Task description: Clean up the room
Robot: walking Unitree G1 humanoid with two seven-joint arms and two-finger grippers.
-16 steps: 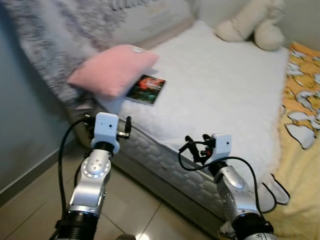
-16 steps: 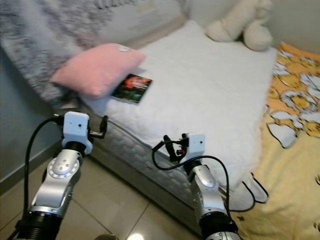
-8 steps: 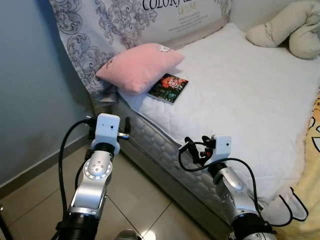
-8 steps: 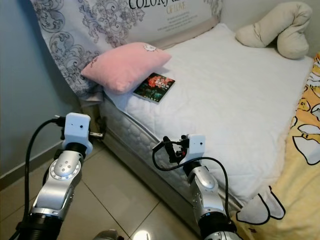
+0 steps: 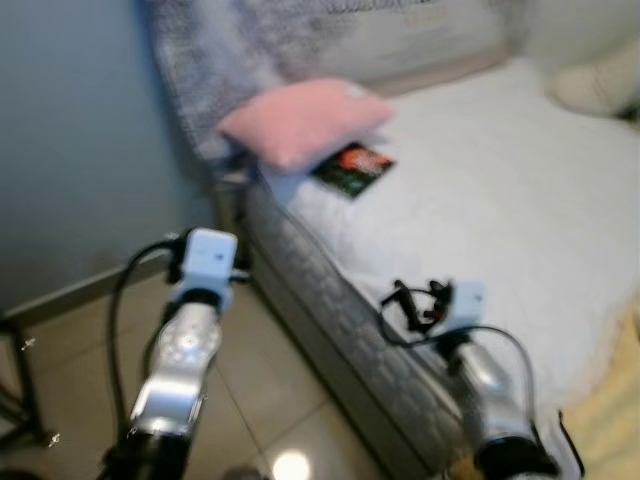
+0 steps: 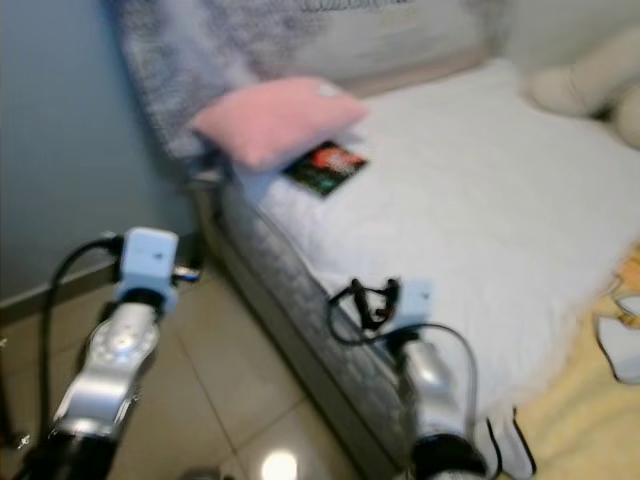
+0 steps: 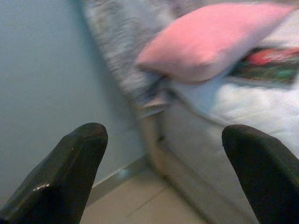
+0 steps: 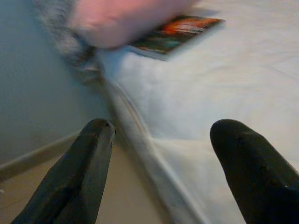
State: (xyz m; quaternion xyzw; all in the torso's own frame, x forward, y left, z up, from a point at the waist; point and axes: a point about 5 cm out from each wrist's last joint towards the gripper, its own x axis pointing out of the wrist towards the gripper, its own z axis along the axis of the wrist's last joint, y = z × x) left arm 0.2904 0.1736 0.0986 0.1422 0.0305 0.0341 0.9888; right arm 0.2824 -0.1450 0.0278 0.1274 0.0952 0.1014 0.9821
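**We turn left beside the bed with both hands empty**

Everything looks a bit smeary, so we think we are moving or turning right now.

Far on our left is the blue-grey wall [image 5: 70, 130], with the tiled floor [image 5: 80, 360] below it. Our left gripper [image 7: 161, 172] is held up over that floor, just beside the corner of the bed [image 5: 480, 210]. Its two black fingers [image 7: 60, 172] are spread wide apart, and nothing is between them. It points at the corner of the bed, where the pink pillow [image 5: 300, 120] lies.

The pink pillow sits at the head of the bed and leans on a big patterned cushion [image 5: 230, 50]. A book [image 5: 353, 168] with a dark, colourful cover lies flat on the white cover, touching the pillow. One edge looks tucked under the pillow. We think the book is the thing to tidy, because it does not belong on a bed.

Our right gripper [image 8: 159, 172] is over the edge of the mattress. Its fingers are wide apart too, and it holds nothing. The book is ahead of it, well apart.

We guess both grippers stay up and ready so one can reach the book once we are closer.

At the far right lies a cream soft toy [image 5: 600, 85].
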